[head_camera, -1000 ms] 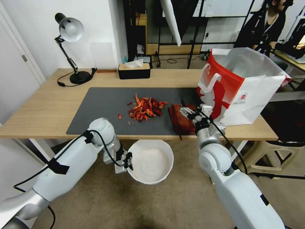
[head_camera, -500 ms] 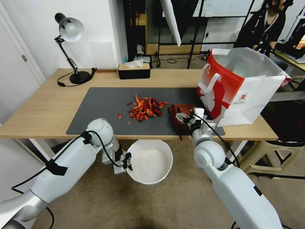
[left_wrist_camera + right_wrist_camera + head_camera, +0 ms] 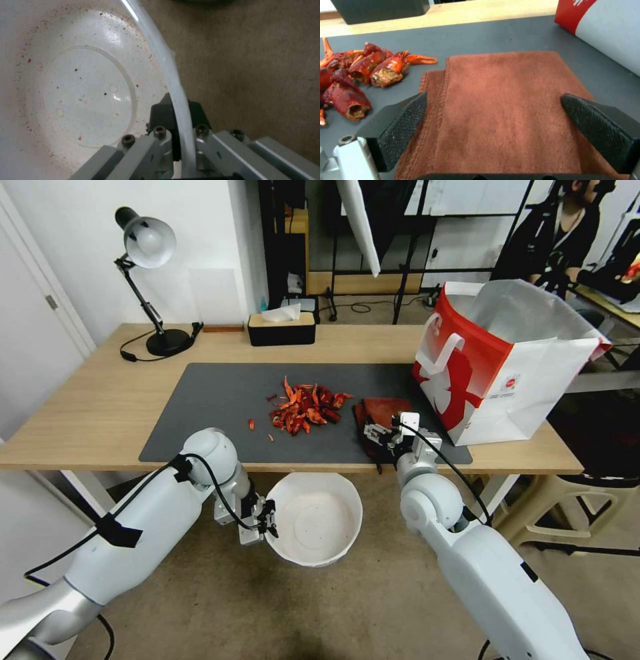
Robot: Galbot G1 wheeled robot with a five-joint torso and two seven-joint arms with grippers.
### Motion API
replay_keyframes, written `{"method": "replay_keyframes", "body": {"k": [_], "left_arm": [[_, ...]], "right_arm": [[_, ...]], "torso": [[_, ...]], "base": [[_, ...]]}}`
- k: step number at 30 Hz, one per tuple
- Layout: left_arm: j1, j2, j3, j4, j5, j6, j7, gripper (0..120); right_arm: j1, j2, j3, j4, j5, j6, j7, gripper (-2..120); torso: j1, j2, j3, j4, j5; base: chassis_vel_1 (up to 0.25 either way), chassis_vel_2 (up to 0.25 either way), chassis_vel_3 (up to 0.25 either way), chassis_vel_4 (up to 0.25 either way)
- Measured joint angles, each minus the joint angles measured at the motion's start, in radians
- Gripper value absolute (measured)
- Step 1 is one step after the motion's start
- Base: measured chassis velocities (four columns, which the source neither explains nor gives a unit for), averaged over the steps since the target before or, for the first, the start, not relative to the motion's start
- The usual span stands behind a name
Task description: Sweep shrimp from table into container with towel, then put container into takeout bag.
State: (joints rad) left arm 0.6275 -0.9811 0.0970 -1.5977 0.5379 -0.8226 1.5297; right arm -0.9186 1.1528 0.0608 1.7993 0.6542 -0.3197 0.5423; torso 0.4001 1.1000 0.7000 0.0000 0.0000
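Below the near edge of the surface (image 3: 100, 407), on the left, the left tool (image 3: 269, 521) pinches the rim of the white container (image 3: 319, 519), holding it over the floor. Up on the dark mat (image 3: 220, 400), a heap of red shrimp (image 3: 305, 409) lies near the middle. Just to its right lies the flat rust-brown towel (image 3: 379, 413), with the right tool (image 3: 375, 435) over its near end, fingers (image 3: 401, 125) spread wide to either side. Farther right stands the red and white takeout bag (image 3: 507, 360).
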Motion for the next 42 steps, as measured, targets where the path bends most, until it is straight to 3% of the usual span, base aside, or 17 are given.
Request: {"method": "replay_keyframes", "body": {"k": [26,39,42], "left_arm": [[0.014,-0.011,-0.017,0.013,-0.008,0.000,0.000,0],[0.000,-0.012,-0.018,0.017,-0.015,0.000,0.000,0],[0.001,-0.015,-0.018,0.018,-0.015,0.000,0.000,0]], "right_arm": [[-0.025,0.000,-0.008,0.003,-0.018,-0.035,0.026,99],[-0.028,-0.005,-0.009,0.008,-0.019,-0.048,0.028,56],[-0.028,-0.008,-0.009,0.009,-0.018,-0.050,0.028,39]], "torso": [[0.000,0.000,0.000,0.0000,0.0000],[0.000,0.000,0.000,0.0000,0.0000],[0.000,0.000,0.000,0.0000,0.0000]], "base": [[0.000,0.000,0.000,0.000],[0.000,0.000,0.000,0.000],[0.000,0.000,0.000,0.000]]}}
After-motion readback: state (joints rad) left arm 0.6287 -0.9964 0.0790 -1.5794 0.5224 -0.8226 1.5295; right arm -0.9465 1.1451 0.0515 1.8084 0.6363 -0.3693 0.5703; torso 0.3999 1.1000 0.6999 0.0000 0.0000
